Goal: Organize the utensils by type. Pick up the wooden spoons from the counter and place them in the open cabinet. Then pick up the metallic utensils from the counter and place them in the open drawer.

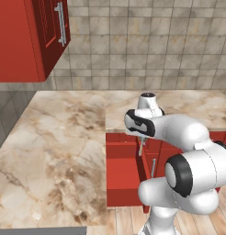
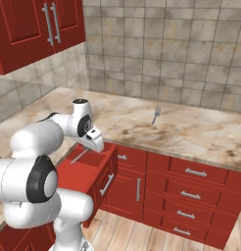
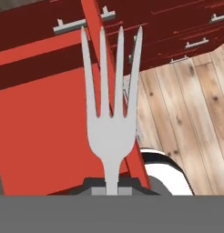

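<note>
My gripper [image 3: 111, 185] is shut on the handle of a grey metal fork [image 3: 111, 104], whose tines point away from the hand. It hangs over the open drawer [image 3: 41, 113], a red box pulled out from under the counter [image 1: 55, 137]. From the base, the gripper [image 2: 95, 145] holds the fork [image 2: 79, 156] slanting down above the open drawer [image 2: 85, 171]. The gripper [image 1: 142, 137] is just over the open drawer [image 1: 121, 170]. A second fork [image 2: 156, 115] lies on the counter [image 2: 201, 132] near the tiled wall. A closed cabinet [image 1: 50, 32] hangs at upper left. The wooden spoons are out of view.
Closed red drawers with silver handles [image 2: 191, 195] line the base cabinets to the right of the open drawer. Wooden floor [image 3: 191, 113] lies beside and below it. The counter turns a corner at the left, under the wall cabinets [image 2: 39, 24].
</note>
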